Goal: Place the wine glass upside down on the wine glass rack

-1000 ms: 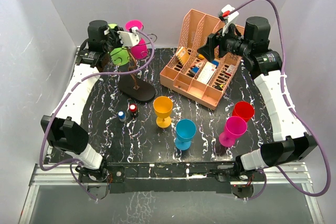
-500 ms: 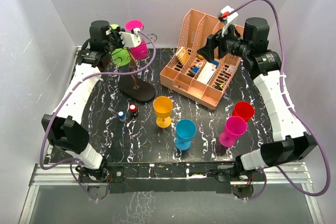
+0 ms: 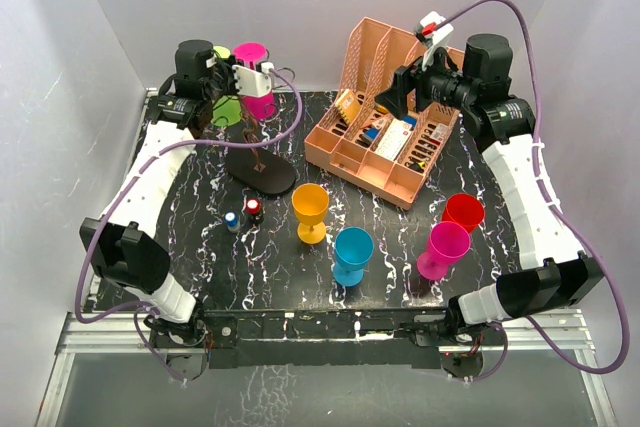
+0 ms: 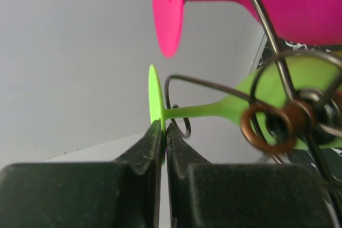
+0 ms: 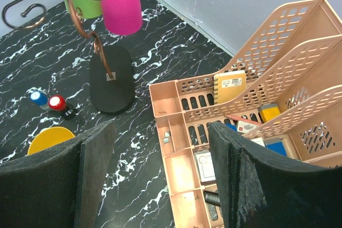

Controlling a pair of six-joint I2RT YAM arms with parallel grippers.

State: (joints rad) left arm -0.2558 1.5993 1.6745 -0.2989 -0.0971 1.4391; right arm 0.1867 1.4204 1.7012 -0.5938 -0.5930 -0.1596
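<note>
The left gripper [image 4: 164,142] is pressed tight on the thin edge of the green wine glass [image 4: 203,111], right on its flat round foot. The stem of the glass runs through a curly wire arm of the wine glass rack [image 4: 278,41]. A pink glass [image 4: 299,4] hangs there too, just above it in the left wrist view.

In the top view, the left gripper has barely moved since a second ago. It is still close to the pink glass. Less green shows now, because the glass has slid further in under the gripper. The rack's black base [image 3: 262,172] has stayed put.

I think this means the green glass is nearly hung, bowl down. It likely just needs to settle, and then the fingers can let go.

The right gripper [image 5: 160,148] is spread wide and holds nothing. It hangs over the peach organiser [image 3: 365,52] at the upper right.
</note>
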